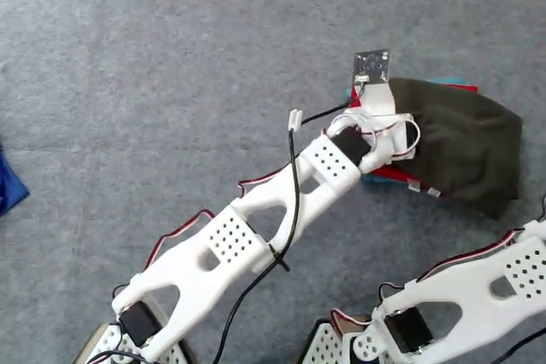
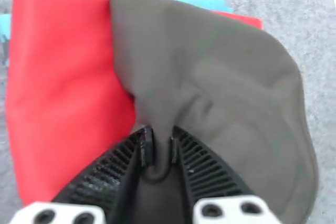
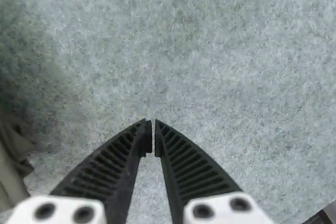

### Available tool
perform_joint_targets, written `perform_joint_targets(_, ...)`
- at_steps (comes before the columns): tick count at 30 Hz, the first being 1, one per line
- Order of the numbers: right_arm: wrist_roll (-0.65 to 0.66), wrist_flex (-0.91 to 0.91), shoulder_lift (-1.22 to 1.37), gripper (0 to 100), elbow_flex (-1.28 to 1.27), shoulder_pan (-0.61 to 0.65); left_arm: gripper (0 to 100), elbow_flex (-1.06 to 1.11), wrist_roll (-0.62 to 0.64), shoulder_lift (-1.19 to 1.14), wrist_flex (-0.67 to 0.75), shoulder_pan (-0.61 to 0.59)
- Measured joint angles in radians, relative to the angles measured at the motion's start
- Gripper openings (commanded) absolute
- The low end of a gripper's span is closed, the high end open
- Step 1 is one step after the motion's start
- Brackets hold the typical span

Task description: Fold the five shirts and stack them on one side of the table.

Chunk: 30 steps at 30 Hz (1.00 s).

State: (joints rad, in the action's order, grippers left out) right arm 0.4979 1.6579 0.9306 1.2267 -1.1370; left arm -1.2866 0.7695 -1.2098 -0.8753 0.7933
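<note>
Right gripper (image 3: 153,132): black ribbed fingers clenched together, holding nothing, over grey felt table (image 1: 171,83).
Left gripper (image 2: 157,148): pinching fold of dark olive fabric shirt (image 2: 220,77).
Olive shirt: rumpled, soft-creased, lying atop flat red shirt (image 2: 63,77); teal shirt edge (image 2: 205,2) beneath.
Stack: right side of table.
</note>
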Motion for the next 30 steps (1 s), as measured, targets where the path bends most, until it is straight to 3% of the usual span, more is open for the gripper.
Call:
perform_joint_targets(4,0.000,0.000,0.000,1.8,0.000,0.000,3,0.000,0.000,0.000,0.026,0.017)
perform_joint_targets(14,0.000,0.000,0.000,1.8,0.000,0.000,3,0.000,-0.023,0.000,0.049,0.028)
perform_joint_targets(19,0.000,0.000,0.000,1.8,0.000,0.000,3,0.000,-0.044,0.000,0.049,-0.031)
perform_joint_targets(30,0.000,0.000,0.000,1.8,0.000,0.000,3,-0.180,-0.049,0.000,-0.110,-0.109)
